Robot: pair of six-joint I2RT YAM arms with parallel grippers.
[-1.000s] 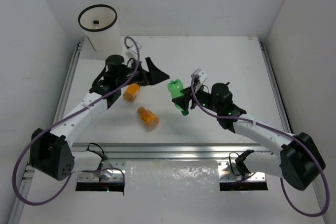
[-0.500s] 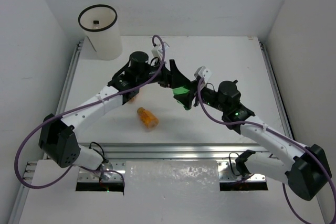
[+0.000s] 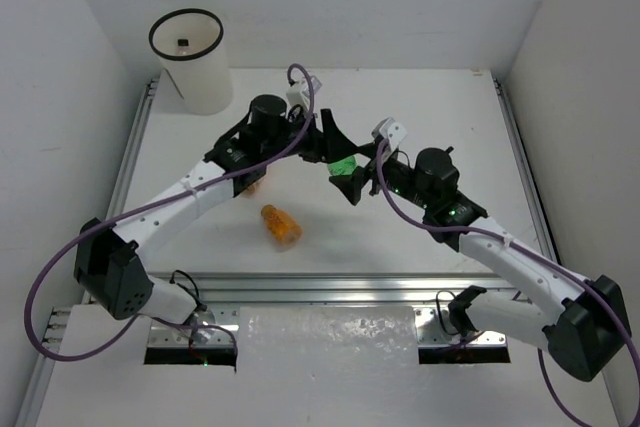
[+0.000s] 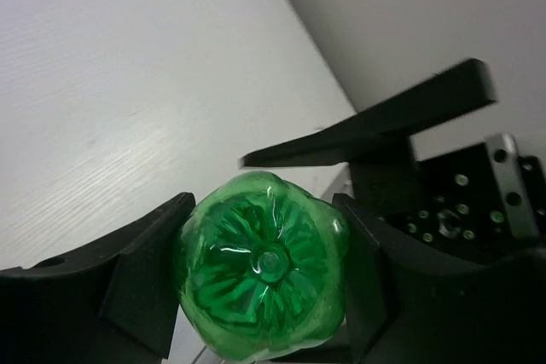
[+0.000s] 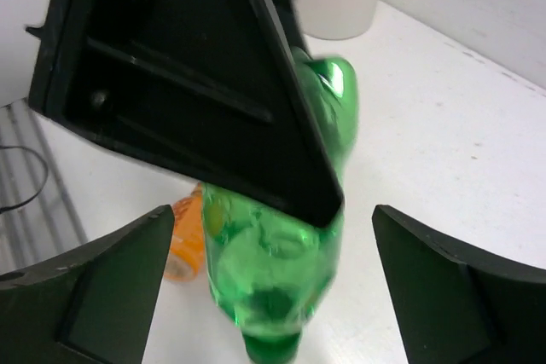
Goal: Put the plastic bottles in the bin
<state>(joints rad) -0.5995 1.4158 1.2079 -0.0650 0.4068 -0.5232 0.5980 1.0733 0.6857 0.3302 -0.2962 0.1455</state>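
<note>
Two grippers stood close together over the middle of the table (image 3: 440, 107) in the top view. The left gripper (image 3: 333, 144) and the right gripper (image 3: 357, 177) were both at the green bottle (image 3: 344, 163), which sat between them. One orange bottle (image 3: 281, 224) lay nearer the front edge. A second orange bottle (image 3: 250, 185) showed partly under the left arm. The bin (image 3: 195, 72) stood at the far left corner, well apart from all of them.

From the left wrist, the left fingers (image 4: 141, 283) pressed both sides of the green bottle's base, gripping it.

From the right wrist, the right fingers (image 5: 94, 283) stood wide, clear of the green bottle on either side, while a left finger crossed over it.
</note>
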